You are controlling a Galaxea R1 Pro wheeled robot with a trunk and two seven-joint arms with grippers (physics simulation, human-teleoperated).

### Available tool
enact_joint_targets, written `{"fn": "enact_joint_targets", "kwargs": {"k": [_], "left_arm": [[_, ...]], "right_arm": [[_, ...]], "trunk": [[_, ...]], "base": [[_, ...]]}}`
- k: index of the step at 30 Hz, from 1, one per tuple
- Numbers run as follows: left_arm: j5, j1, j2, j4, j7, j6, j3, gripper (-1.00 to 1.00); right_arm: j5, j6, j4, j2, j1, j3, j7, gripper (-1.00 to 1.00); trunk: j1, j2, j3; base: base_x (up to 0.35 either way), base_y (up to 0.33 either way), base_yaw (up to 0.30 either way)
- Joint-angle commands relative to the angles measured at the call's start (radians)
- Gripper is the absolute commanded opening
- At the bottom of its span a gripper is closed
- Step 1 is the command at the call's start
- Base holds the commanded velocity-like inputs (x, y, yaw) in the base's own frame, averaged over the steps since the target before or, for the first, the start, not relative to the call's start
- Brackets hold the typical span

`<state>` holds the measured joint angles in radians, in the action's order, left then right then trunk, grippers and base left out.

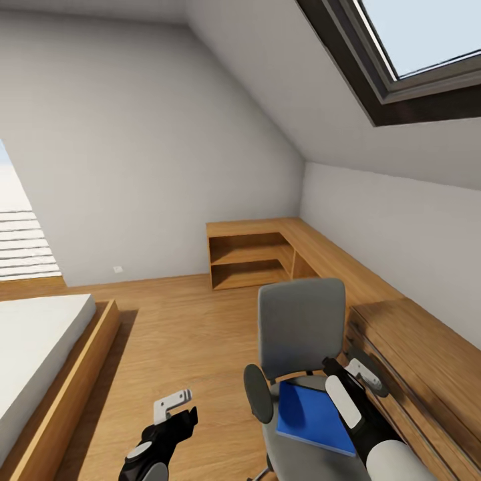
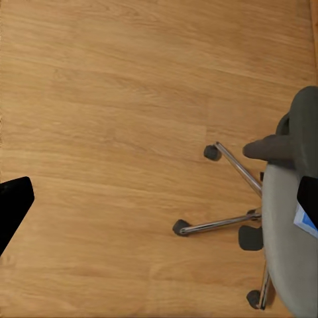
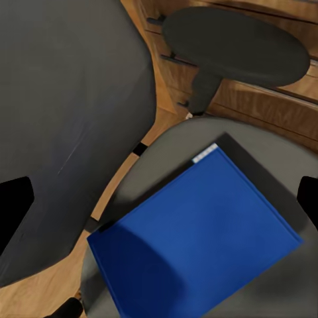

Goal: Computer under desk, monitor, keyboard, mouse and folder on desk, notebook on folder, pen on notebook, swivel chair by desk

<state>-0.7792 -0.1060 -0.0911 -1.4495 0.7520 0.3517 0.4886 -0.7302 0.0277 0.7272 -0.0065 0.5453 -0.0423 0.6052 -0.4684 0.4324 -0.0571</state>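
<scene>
Blue and flat, the folder (image 1: 315, 417) lies on the grey seat of the swivel chair (image 1: 300, 334), nearest to the robot at the lower right of the head view. From the right wrist camera the folder (image 3: 195, 242) rests squarely on the seat pad with a pale tab at one corner, the chair's backrest (image 3: 66, 126) on one side and a dark armrest (image 3: 235, 46) on the other. The right tool (image 1: 364, 374) hovers above the folder's far edge, beside the chair's right armrest; its fingers stand spread wide, and it holds nothing. The left tool (image 1: 175, 405) hangs over the bare wooden floor (image 1: 187, 334) to the left of the chair, also spread and empty. From the left wrist camera the chair's chrome spokes and dark casters (image 2: 218, 199) rest on the floor planks, with a sliver of the folder (image 2: 305, 222) at the seat's edge.

Just right of the chair runs a low wooden cabinet (image 1: 427, 361) along the wall. A bed (image 1: 40, 354) with a white mattress in a wooden frame sits at the left. Farther back, a light-wood corner shelf unit (image 1: 250, 257) stands against the grey walls, and a skylight (image 1: 407, 40) cuts into the sloped ceiling above.
</scene>
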Motion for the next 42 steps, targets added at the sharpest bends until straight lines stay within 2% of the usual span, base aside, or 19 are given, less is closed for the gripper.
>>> {"fn": "enact_joint_targets", "kwargs": {"k": [1,20,23,28,42], "left_arm": [[-0.005,-0.001,-0.001,-0.002,0.009,0.003,0.003,1.0],[-0.005,-0.001,-0.001,-0.001,0.02,0.003,0.004,1.0],[-0.006,-0.001,-0.001,0.0,0.068,0.003,0.004,1.0],[-0.008,-0.001,-0.001,0.0,0.091,0.003,0.005,1.0],[-0.008,-0.001,-0.001,0.0,0.09,0.003,0.001,1.0]], "right_arm": [[-0.003,0.003,0.002,0.0,0.001,-0.004,0.007,1.0],[-0.003,0.003,0.005,0.002,0.001,-0.002,0.008,1.0],[-0.003,0.003,0.005,0.002,0.001,-0.003,0.008,1.0],[-0.003,0.003,0.005,0.002,0.001,-0.002,0.008,1.0],[-0.003,0.003,0.003,0.001,0.001,-0.001,0.007,1.0]], "trunk": [[-0.005,0.01,-0.006],[-0.077,0.143,-0.065],[-0.089,0.164,-0.074],[-0.108,0.199,-0.09],[-0.162,0.297,-0.134]], "base": [[0.0,0.0,0.0],[0.0,0.0,0.0],[0.0,0.0,0.0],[0.0,0.0,0.0],[0.0,0.0,0.0]]}}
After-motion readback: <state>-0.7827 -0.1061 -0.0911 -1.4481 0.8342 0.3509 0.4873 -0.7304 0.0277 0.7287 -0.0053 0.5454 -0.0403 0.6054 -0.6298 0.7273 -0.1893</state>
